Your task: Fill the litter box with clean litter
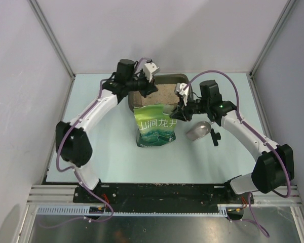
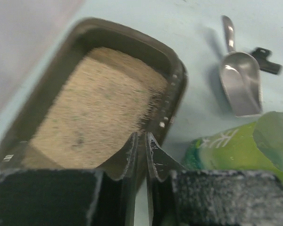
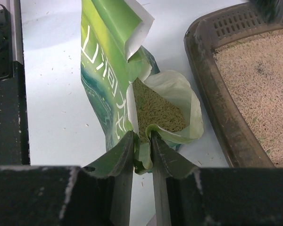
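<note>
While right gripper (image 3: 142,141) pinches green bag (image 3: 100,70) | left gripper (image 2: 140,141) nearly closed, empty

The litter box (image 2: 178,77) is blurred (the green bag (image 2: 226,150) cut off at right).

The litter box (image 1: 168,76) sits at the far middle of the table (image 1: 101,152), with litter (image 1: 164,94) in it. The bag (image 1: 156,129) lies just near of it, and the scoop (image 1: 197,132) lies right of the bag.
</note>
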### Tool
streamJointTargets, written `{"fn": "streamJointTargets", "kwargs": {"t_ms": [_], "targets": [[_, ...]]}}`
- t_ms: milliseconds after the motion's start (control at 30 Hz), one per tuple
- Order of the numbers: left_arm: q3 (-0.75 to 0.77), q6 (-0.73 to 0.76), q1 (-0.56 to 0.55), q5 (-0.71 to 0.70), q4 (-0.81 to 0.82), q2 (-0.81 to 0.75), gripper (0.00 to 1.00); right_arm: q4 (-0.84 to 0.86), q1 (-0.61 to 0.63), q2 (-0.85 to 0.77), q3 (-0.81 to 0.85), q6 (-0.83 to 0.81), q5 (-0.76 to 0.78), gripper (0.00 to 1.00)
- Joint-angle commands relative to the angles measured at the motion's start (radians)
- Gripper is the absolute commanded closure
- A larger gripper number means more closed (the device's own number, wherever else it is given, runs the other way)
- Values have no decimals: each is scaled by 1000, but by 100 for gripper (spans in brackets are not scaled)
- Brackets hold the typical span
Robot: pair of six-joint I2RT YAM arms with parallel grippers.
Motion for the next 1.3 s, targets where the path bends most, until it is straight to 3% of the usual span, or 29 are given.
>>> {"fn": "streamJointTargets", "kwargs": {"t_ms": [0,200,433,667,833,1033,1267], "targets": [[100,-104,-6,278,4,50,86,24,2,0,0,-55,13,75],[105,-161,-20,429,4,105,87,13,5,-7,0,-119,70,75],[90,-196,-44,504,6,136,88,31,-9,-20,0,-136,133,73],[68,-225,-57,529,4,139,90,62,-26,-30,-26,-102,142,58],[65,-233,-52,489,6,114,90,102,-30,-23,-38,-50,107,57],[59,-247,-31,302,4,71,87,111,-3,-34,-38,-21,108,58],[28,-242,-12,230,10,88,84,53,5,-94,-36,39,200,43]]}}
